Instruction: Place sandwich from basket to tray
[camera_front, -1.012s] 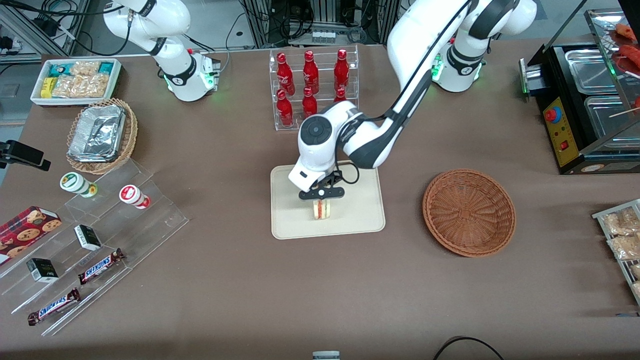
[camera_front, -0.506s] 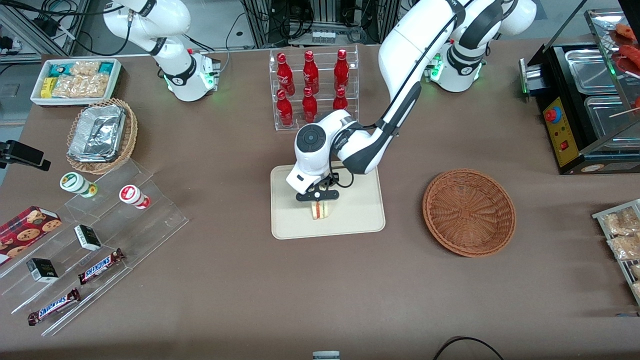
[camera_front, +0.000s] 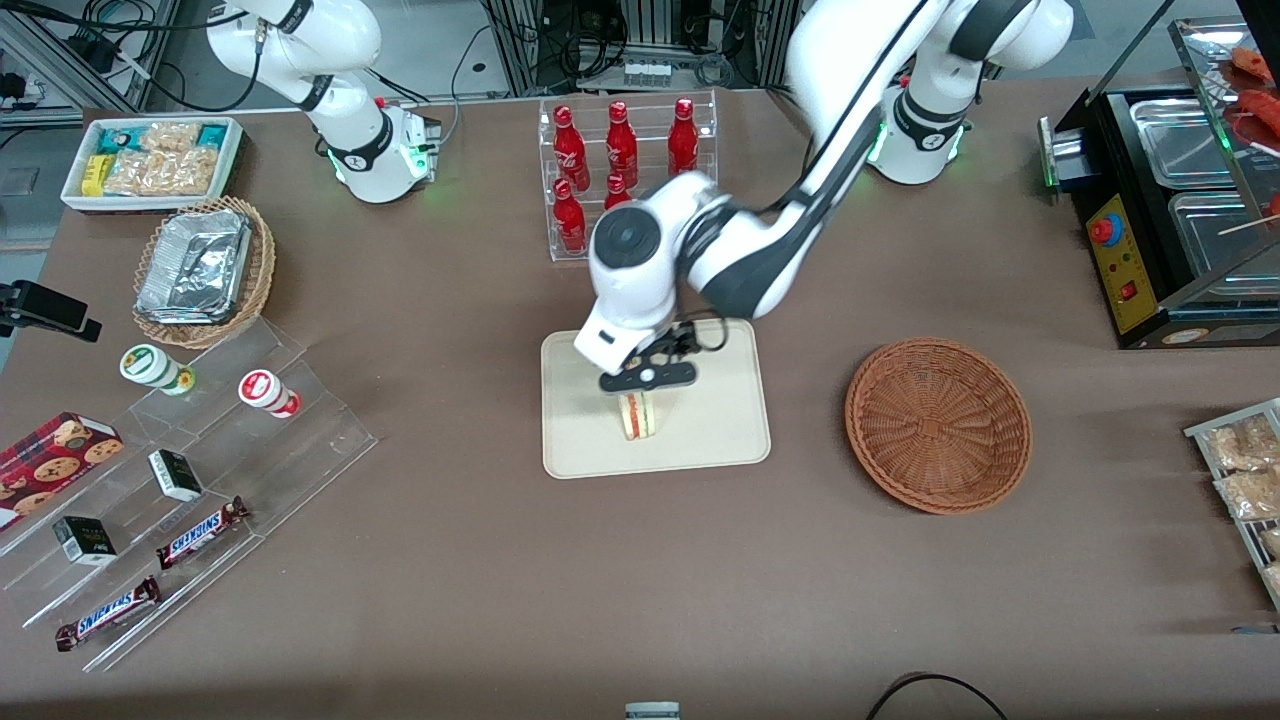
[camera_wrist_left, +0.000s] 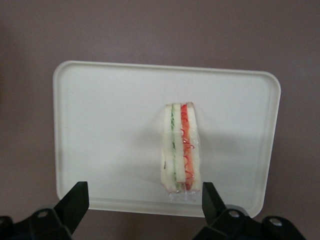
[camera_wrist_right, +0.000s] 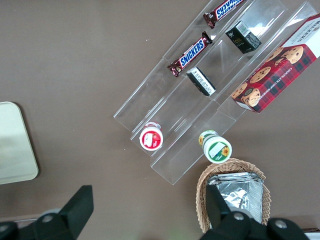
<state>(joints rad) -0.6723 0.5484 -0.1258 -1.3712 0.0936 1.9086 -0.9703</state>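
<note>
- The sandwich (camera_front: 638, 415) stands on its edge on the tray (camera_front: 720, 440), near the middle of it. You can see its white bread with green and red stripes.
- The sandwich is not in the basket (camera_front: 937, 424). The basket has nothing in it and sits on the table well apart from the tray, toward the working arm's end.
- So the main job looks done: the sandwich is out of the basket and on the tray.
- What is left seems small. I think the arm only needs to stay clear of the sandwich, since it stands on a thin edge and could tip.
- The gripper (camera_front: 647, 377) is already well above the sandwich. Its fingers (camera_wrist_left: 75, 202) are spread wide apart and hold nothing.
- In the left wrist view the sandwich (camera_wrist_left: 181, 148) sits between the two fingers, closer to one than the other, and neither finger touches it.
- The tray (camera_wrist_left: 100, 125) lies flat on the brown table (camera_front: 500, 560), nearer to the front camera than the rack of red bottles (camera_front: 622, 170).
</note>
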